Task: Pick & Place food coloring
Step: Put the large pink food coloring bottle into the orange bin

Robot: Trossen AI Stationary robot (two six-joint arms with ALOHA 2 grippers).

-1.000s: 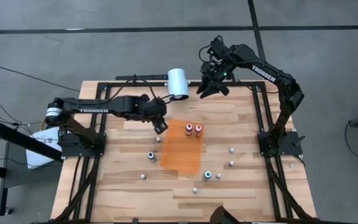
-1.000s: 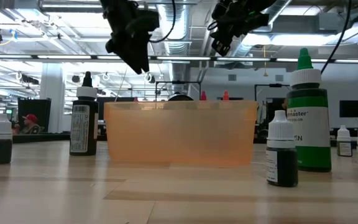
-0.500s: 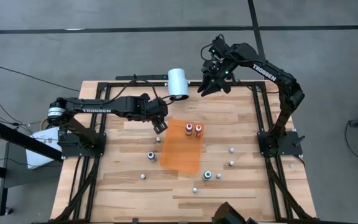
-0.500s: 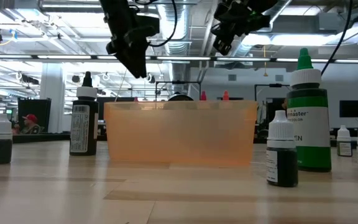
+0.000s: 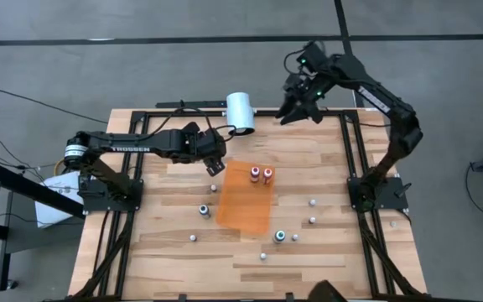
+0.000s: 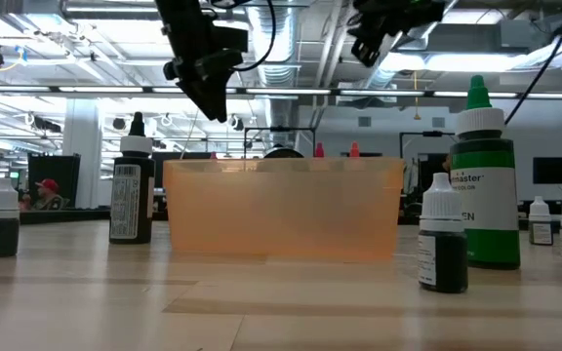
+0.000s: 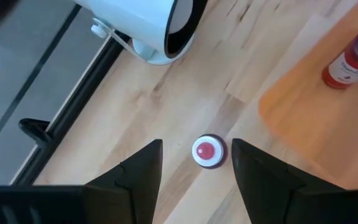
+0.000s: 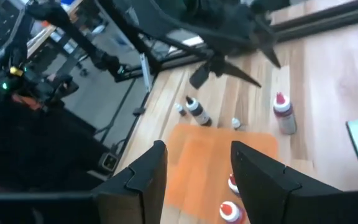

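The left gripper (image 5: 215,165) hangs above the table (image 5: 166,243), just off the orange tray's (image 5: 243,208) corner nearest the white cylinder (image 5: 241,111). Its fingers (image 7: 135,174) stand apart with nothing between them; straight below, framed by them, a red-topped bottle (image 7: 208,151) stands on the wood beside the tray.

The right gripper (image 5: 296,109) is high over the table's far edge, to the right of the cylinder, its fingers (image 8: 263,177) parted and empty.

2 red-capped bottles (image 5: 261,174) stand inside the tray at its far end. The other bottles are spread over the table: a teal-topped 1 (image 5: 203,210) to the tray's left, another teal 1 (image 5: 280,236) near its front right corner, and small whitish caps (image 5: 313,202) dotted around it. In the low view a tall green bottle (image 6: 483,185) and a black-capped bottle (image 6: 132,195) stand either side of the tray.
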